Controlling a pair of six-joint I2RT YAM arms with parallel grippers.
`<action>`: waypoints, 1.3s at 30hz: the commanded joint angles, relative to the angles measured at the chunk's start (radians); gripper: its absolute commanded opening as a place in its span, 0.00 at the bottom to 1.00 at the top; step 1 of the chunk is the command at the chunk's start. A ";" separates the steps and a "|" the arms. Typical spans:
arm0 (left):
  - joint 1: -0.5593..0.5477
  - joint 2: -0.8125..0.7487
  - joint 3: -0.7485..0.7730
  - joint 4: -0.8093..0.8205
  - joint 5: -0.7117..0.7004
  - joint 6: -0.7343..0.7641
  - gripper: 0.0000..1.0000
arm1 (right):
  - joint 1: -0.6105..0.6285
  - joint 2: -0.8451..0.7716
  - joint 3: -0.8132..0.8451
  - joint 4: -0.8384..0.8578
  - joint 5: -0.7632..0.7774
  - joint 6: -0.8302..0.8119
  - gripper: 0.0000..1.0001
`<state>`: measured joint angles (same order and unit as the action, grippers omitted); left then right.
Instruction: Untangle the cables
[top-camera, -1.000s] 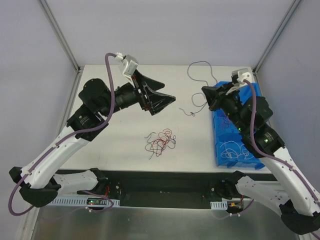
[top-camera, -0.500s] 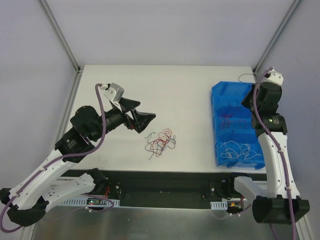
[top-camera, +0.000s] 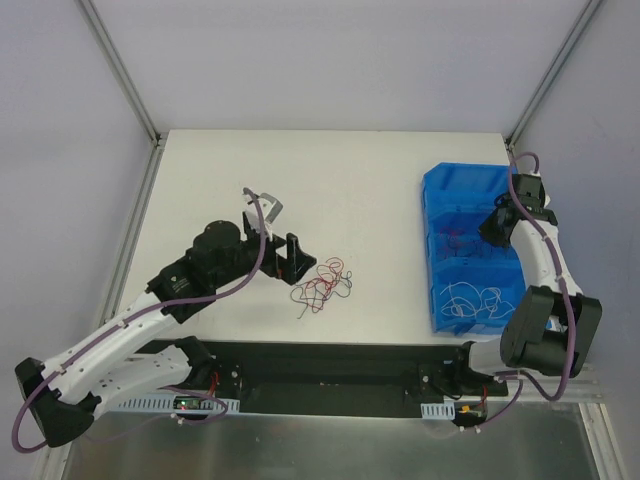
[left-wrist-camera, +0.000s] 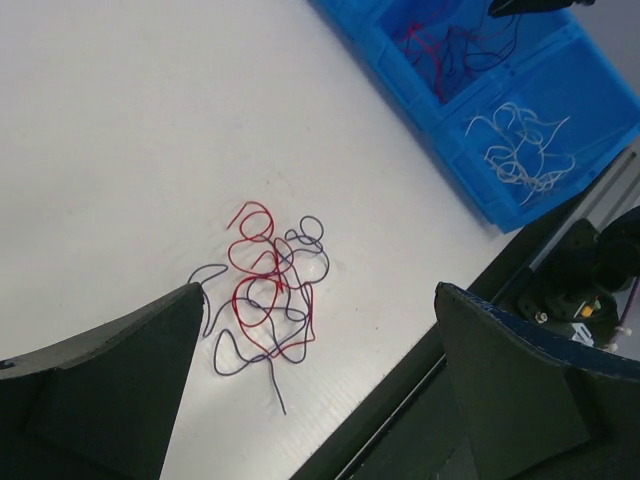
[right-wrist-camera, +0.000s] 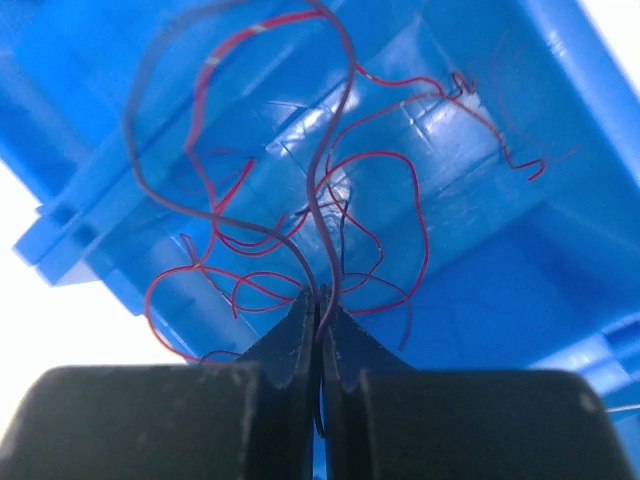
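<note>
Nearest the near edge of the table (top-camera: 250, 170), about halfway along it, sits the clump of cables (top-camera: 320, 282); red and dark purple strands curled into each other, lying flat, with one dark tail trailing toward the near edge. The left tool (top-camera: 298, 260) is just to the left of the clump, high over the table; the wrist view shows its two fingers (left-wrist-camera: 100, 390) spread wide with the clump (left-wrist-camera: 265, 290) in the gap between them. It isn't touching the clump and it's holding nothing.

Further along, by the right edge, there's the blue bin (top-camera: 455, 190) with three compartments in a row from near to far. The near compartment has the white strands (top-camera: 470, 300) in a loose heap; the middle one has red strands (top-camera: 460, 243) mixed with dark ones. I can't really tell what's in the far one.

The right tool (top-camera: 490, 228) is over the middle compartment, on the bin's right side; from its own camera the right tool (right-wrist-camera: 320, 300) is squeezed closed, fingers practically together, pinching a single purple strand (right-wrist-camera: 318, 270). That strand runs away from the pinch and arcs over the bin; under it the red strands (right-wrist-camera: 380, 155) loop all over the blue floor.
</note>
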<state>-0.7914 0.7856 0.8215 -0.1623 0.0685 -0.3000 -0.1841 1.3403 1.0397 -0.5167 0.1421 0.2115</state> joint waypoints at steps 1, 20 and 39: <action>0.001 0.073 -0.005 0.009 -0.026 -0.045 0.99 | -0.055 0.092 0.042 -0.085 -0.116 0.095 0.00; 0.067 0.504 0.090 0.015 -0.072 -0.162 0.97 | -0.034 -0.111 -0.070 0.017 -0.099 -0.035 0.55; 0.077 0.788 0.116 0.058 -0.029 -0.059 0.40 | 0.613 -0.288 -0.086 0.115 -0.181 -0.100 0.65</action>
<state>-0.7246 1.5417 0.8982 -0.1246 0.0441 -0.3954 0.3481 1.0416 0.9531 -0.4747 0.0559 0.1146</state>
